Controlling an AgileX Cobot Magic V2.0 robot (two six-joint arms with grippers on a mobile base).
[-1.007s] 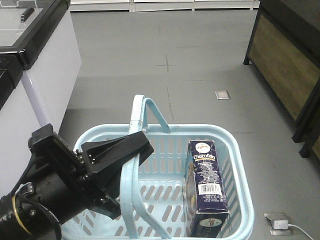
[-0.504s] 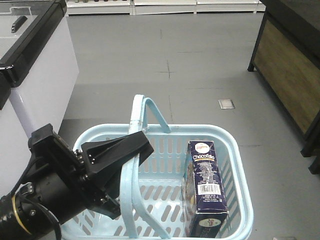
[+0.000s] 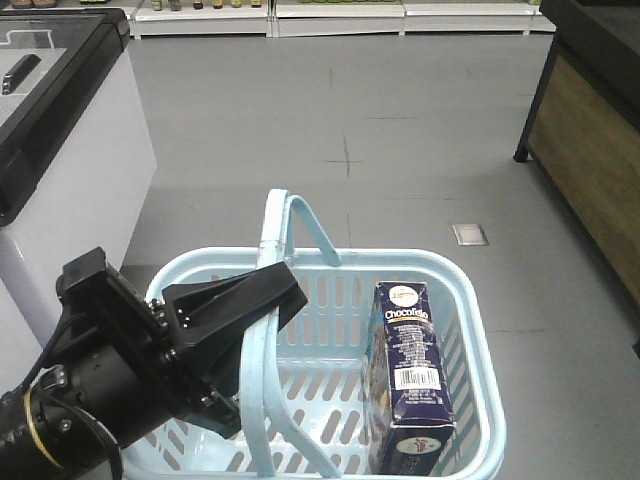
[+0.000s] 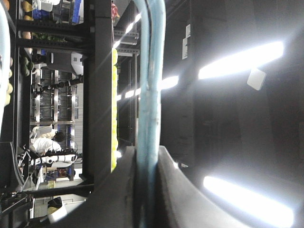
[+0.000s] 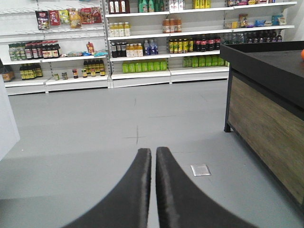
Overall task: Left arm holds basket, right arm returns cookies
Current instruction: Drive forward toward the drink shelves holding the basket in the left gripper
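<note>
The light blue basket (image 3: 482,330) hangs low in the front view. My left gripper (image 3: 288,290) is shut on one of its hoop handles (image 3: 272,228). In the left wrist view that handle (image 4: 151,71) runs straight up, pinched between the jaws of the left gripper (image 4: 148,159). The cookies (image 3: 410,370), a dark navy "Chocofello" box, stand upright against the basket's right wall. My right gripper (image 5: 153,152) is shut with nothing in it and points over bare grey floor, away from the basket.
A white chest freezer (image 3: 60,150) with a black lid stands at the left. A dark wood-panelled counter (image 3: 590,130) is at the right. Store shelves (image 5: 142,42) of bottles line the far wall. A metal floor plate (image 3: 470,234) lies ahead.
The floor and counter have slid down and to the right in the front view, and the freezer down and to the left, so the base is moving. The basket, cookies and left gripper keep their places in the frame.
</note>
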